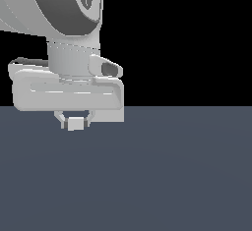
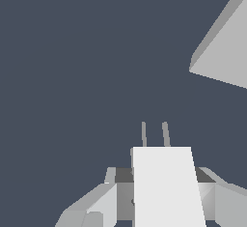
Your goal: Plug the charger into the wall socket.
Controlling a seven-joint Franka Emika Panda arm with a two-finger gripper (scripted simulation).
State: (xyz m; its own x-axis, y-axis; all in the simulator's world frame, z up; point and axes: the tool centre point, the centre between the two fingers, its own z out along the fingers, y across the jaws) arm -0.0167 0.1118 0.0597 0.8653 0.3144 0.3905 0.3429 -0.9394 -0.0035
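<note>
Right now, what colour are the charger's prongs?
Grey, paler than the dark floor; the charger itself is white. Wrist view shows them best.

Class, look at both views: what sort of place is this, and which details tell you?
Probably a bare simulated test scene, not a real room: a flat, featureless grey floor, a black void behind it, and untextured shapes, namely the charger in the end effector and a plain grey slab.

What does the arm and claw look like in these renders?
Arm: glossy white rounded shell with a dark grey band and a round white-on-grey emblem. Hand body: wide white block with a long groove and a dark oval-tipped side nub. Claw: short light-grey fingers. No cables visible.
</note>
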